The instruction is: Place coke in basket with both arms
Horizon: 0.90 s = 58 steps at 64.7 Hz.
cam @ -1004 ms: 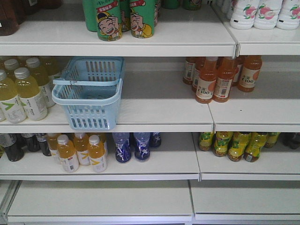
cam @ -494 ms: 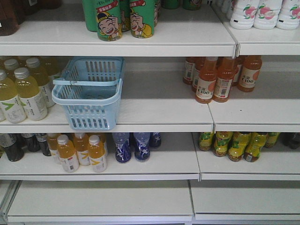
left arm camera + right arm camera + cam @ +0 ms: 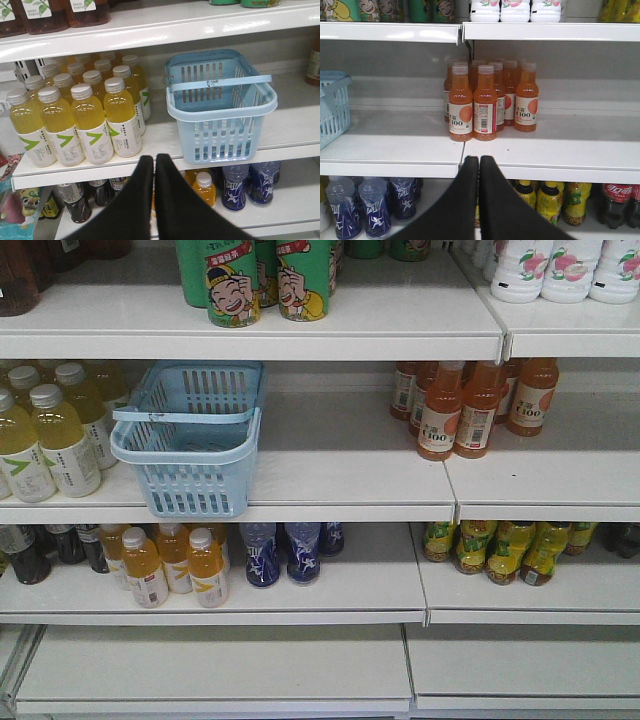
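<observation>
Currently your right gripper (image 3: 479, 161) and left gripper (image 3: 154, 159) both have their tips pressed together, holding nothing. The coke (image 3: 619, 204) stands upright one tier down, below-right of the right gripper, which I judge the nearer. The basket (image 3: 195, 490) sits empty, well left.

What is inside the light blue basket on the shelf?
The basket looks empty: only its slotted bottom shows. Its front wall covers the nearest strip of the bottom.
</observation>
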### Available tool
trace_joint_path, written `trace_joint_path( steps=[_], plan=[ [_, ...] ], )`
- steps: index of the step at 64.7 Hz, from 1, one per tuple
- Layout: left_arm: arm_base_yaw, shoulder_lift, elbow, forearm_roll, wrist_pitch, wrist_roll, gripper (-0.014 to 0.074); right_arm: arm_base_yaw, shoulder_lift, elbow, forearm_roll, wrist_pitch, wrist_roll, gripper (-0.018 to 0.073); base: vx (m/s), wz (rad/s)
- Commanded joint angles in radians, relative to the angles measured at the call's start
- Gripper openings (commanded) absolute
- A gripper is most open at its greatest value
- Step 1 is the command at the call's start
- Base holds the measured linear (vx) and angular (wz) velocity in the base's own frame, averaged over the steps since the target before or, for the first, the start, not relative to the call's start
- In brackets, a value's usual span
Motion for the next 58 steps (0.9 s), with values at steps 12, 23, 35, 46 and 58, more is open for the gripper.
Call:
trace_joint_path(
  steps=[12, 23, 35, 46, 58],
  plan=[
    [-0.002, 0.045, -0.035, -0.008, -0.106, -0.015, 0.0132, -0.005, -0.015, 0.011, -0.007, -0.071, -0.004, -0.001, 0.0, 0.0],
    [-0.002, 0.045, -0.035, -0.01, -0.106, -0.015, 0.0315, -0.005, -0.015, 0.011, -0.007, -0.071, -0.004, -0.001, 0.0, 0.0],
    [-0.002, 0.045, -0.035, -0.022, -0.107, -0.015, 0.0527, -0.005, -0.015, 0.011, -0.007, -0.071, -0.004, -0.001, 0.0, 0.0],
    [-0.002, 0.047, -0.035, -0.259, -0.159, -0.017, 0.0587, -0.005, -0.015, 0.011, -0.007, -0.071, -0.004, -0.001, 0.0, 0.0],
    [-0.003, 0.16, -0.035, -0.843, -0.251, -0.017, 0.0587, -0.005, -0.015, 0.011, -0.007, -0.07, -0.004, -0.001, 0.0, 0.0]
  ],
)
